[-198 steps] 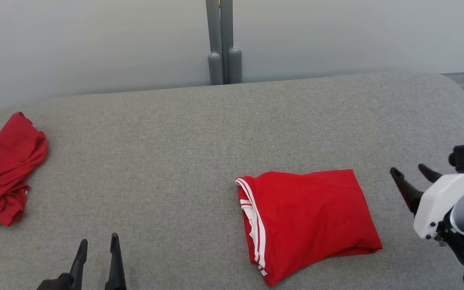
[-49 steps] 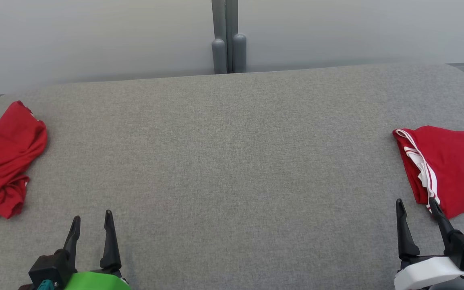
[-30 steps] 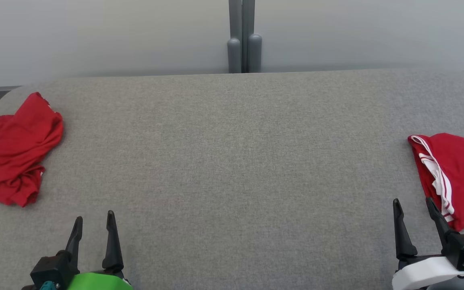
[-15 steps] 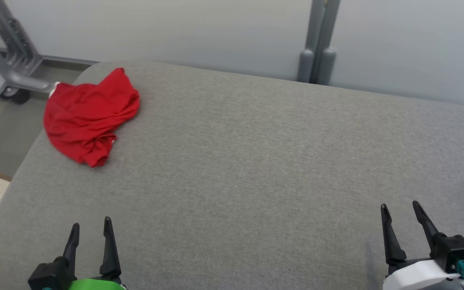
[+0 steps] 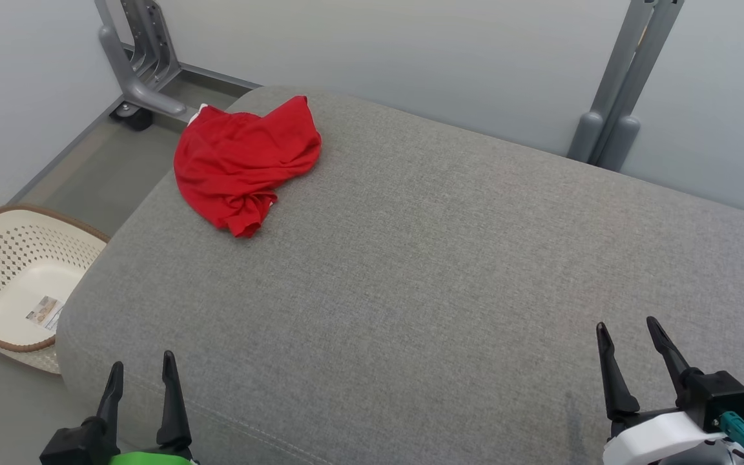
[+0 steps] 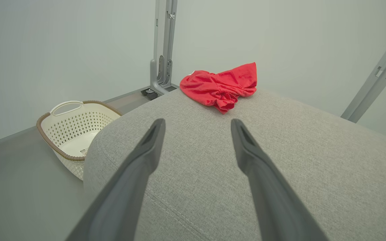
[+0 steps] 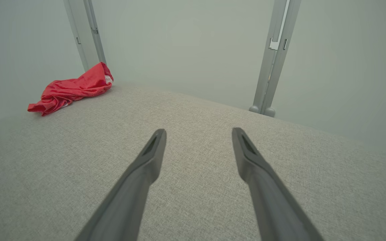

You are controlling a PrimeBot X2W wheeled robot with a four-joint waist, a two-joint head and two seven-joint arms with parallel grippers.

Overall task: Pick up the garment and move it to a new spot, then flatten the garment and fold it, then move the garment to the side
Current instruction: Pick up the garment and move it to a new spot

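While left gripper (image 5: 141,361), right gripper (image 5: 626,323) gape empty, rumpled garment (image 5: 243,161) — on woven grey cushion (image 5: 443,258).

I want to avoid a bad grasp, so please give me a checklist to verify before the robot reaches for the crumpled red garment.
1. The left end effector is open and empty: ok.
2. The right end effector is open and empty: ok.
3. The red garment is in plain sight, crumpled near the far left corner of the grey cushion: ok.
4. The cushion is bare between both end effectors and the garment: ok.
5. The garment is within arm reach from this stance: cannot tell.
6. The garment's far edge lies fully on the cushion, not hanging toward the metal frame foot: cannot tell.
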